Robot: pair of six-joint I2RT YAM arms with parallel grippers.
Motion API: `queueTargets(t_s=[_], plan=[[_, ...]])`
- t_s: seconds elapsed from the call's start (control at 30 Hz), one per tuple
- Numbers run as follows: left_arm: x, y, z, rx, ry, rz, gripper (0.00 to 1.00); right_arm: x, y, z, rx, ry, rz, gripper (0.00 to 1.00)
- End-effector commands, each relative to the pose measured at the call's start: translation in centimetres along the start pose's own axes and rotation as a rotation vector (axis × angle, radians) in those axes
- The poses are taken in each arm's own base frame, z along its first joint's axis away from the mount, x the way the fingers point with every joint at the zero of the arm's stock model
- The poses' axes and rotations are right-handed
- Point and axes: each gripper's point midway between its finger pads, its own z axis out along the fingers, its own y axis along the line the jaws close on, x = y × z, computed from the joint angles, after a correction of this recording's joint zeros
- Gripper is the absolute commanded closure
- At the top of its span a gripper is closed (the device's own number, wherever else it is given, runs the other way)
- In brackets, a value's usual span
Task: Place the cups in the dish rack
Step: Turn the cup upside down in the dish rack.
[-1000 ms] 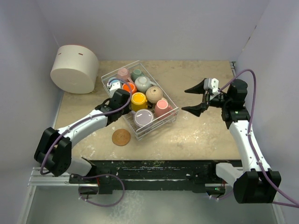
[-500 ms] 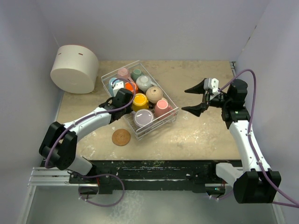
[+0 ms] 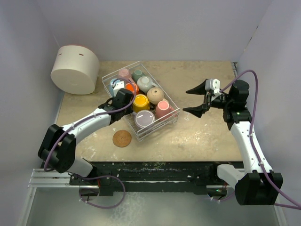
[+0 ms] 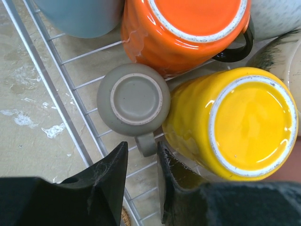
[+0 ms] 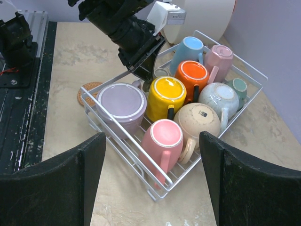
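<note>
Left claw [image 4: 141, 153], tips slightly apart and clamping nothing, straddles the handle of the olive-grey cup [image 4: 134, 99], which sits upside down in the dish rack [image 3: 161, 125] against the yellow cup [image 4: 235, 127]; risk: if I lift away skewed, a tip snags the handle and topples the cup; right claw [image 3: 185, 100] gapes empty.

The mottled beige surface [image 3: 202, 136] is carrying 3 things: a white wire dish rack [image 3: 160, 126] is sitting askew left of centre, a cork coaster [image 3: 122, 138] is lying near its front corner, and a white cylindrical container [image 3: 74, 69] is resting far left.
</note>
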Motion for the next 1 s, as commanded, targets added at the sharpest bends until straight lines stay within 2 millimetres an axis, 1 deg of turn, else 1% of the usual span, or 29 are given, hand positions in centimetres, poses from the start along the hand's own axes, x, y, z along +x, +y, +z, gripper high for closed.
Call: queueTargets(t_s=[0.0, 0.23, 0.33, 0.4, 0.47, 0.57, 0.67, 0.7, 0.77, 0.8, 0.9, 0.97], plan=[[-3.8, -1.2, -2.5, 0.062, -0.09, -0.031, 0.65, -1.2, -0.5, -0.1, 0.011, -0.011, -0.047, 0.18], [-5.2, -1.5, -5.1, 0.127, -0.136, -0.068, 0.62, -1.2, -0.6, -0.1, 0.018, -0.008, -0.044, 0.18], [-5.9, -1.8, -6.3, 0.173, -0.161, -0.08, 0.56, -1.2, -0.7, -0.2, 0.022, -0.007, -0.042, 0.17], [-6.4, -2.2, -7.2, 0.211, -0.182, -0.079, 0.49, -1.2, -0.7, -0.2, 0.026, -0.006, -0.039, 0.17], [-7.2, -2.6, -8.1, 0.255, -0.212, -0.074, 0.4, -1.1, -0.8, -0.2, 0.035, -0.002, -0.031, 0.16], [-8.6, -3.2, -9.7, 0.312, -0.264, -0.063, 0.23, -1.0, -1.2, -0.4, 0.063, 0.006, -0.019, 0.15], [-10.5, -3.9, -11.8, 0.381, -0.33, -0.051, 0.03, -1.0, -1.7, -0.6, 0.095, 0.014, -0.001, 0.14], [-11.0, -4.1, -12.5, 0.405, -0.347, -0.042, 0.0, -1.1, -2.0, -0.7, 0.113, 0.018, 0.006, 0.13], [-12.3, -4.7, -13.9, 0.46, -0.384, -0.017, 0.01, -1.6, -2.7, -1.1, 0.157, 0.025, 0.005, 0.11], [-13.0, -5.0, -14.7, 0.49, -0.401, 0.003, 0.01, -2.2, -3.2, -1.5, 0.188, 0.034, -0.001, 0.11], [-14.8, -5.7, -16.9, 0.569, -0.443, 0.057, 0.01, -4.6, -5.1, -2.9, 0.301, 0.116, -0.06, 0.07], [-16.1, -5.7, -18.0, 0.594, -0.467, 0.074, 0.01, -6.4, -6.2, -3.8, 0.375, 0.154, -0.071, 0.04]])
